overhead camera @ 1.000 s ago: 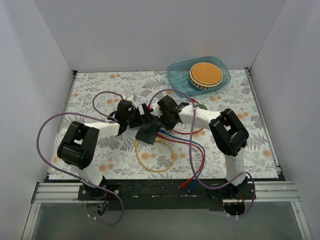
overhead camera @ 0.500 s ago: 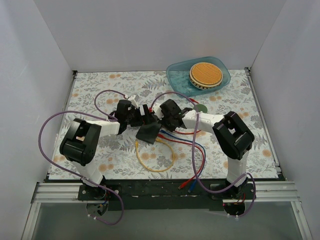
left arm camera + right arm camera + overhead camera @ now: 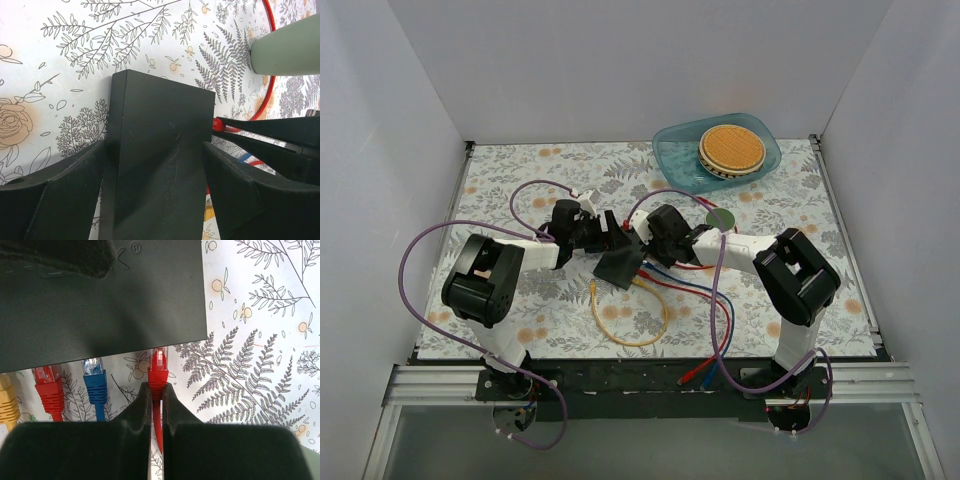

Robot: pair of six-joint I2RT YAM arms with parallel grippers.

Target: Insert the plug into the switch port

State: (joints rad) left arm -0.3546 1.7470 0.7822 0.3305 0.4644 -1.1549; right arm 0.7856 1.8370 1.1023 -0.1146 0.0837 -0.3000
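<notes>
Right pincer (image 3: 156, 390) is holding still, pinching the red plug (image 3: 158, 371), whose tip is meeting the port (image 3: 159, 350) at centre frame. Left pincer (image 3: 155, 170) is clamping the switch (image 3: 160, 125), so insertion seems to be starting.

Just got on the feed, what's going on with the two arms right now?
The left gripper clamps the black switch box by its sides. The right gripper pinches a red plug, its tip at the box's port edge, beside a blue plug, a second red plug and a yellow plug along the same edge. Whether it is fully seated cannot be told.
</notes>
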